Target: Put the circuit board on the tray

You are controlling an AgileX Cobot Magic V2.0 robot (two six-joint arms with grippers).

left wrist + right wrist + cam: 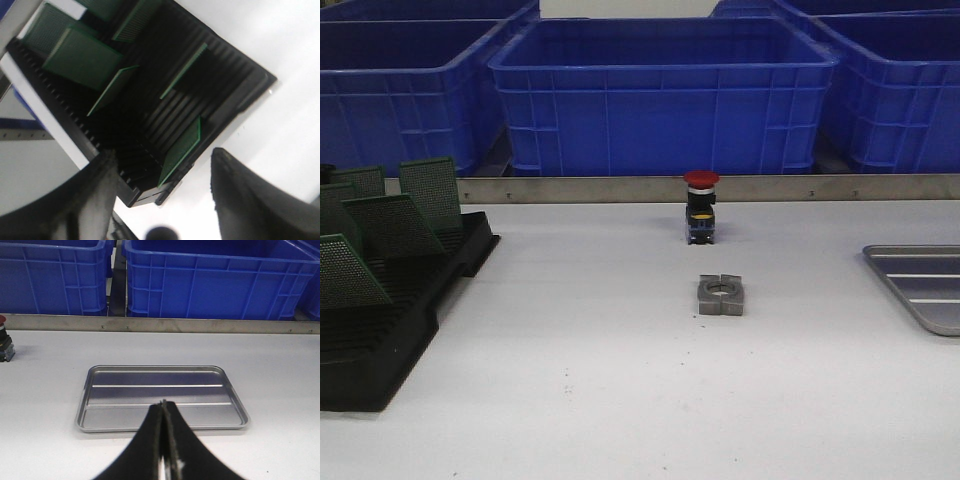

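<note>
Reaching for a board is the step in hand, so start with your left gripper (160,200), whose fingers stand spread apart with nothing between them, hanging over the black slotted rack (150,115). In the front view that rack sits at the lower left of the frame, and neither arm shows there. Several green circuit boards (82,57) stand tilted in its slots; the nearest circuit board (181,150) leans at the rack's corner, just beyond the gap between your fingers, and looks like the easiest pick. Line the jaws up across its thin edge, not its broad face, and come down along the slot direction so that you do not knock its neighbours. Lift along the slot until it clears, because a sideways pull would likely jam it. The tray (880,252) lies at the right edge of the front view, well apart from the rack, and holds nothing. Your right gripper (162,407) has its fingers pressed together, empty, hovering near the tray's nearer rim. Mind the red-capped push button (701,207) and the grey metal block (721,295) mid-table on the way across.
</note>
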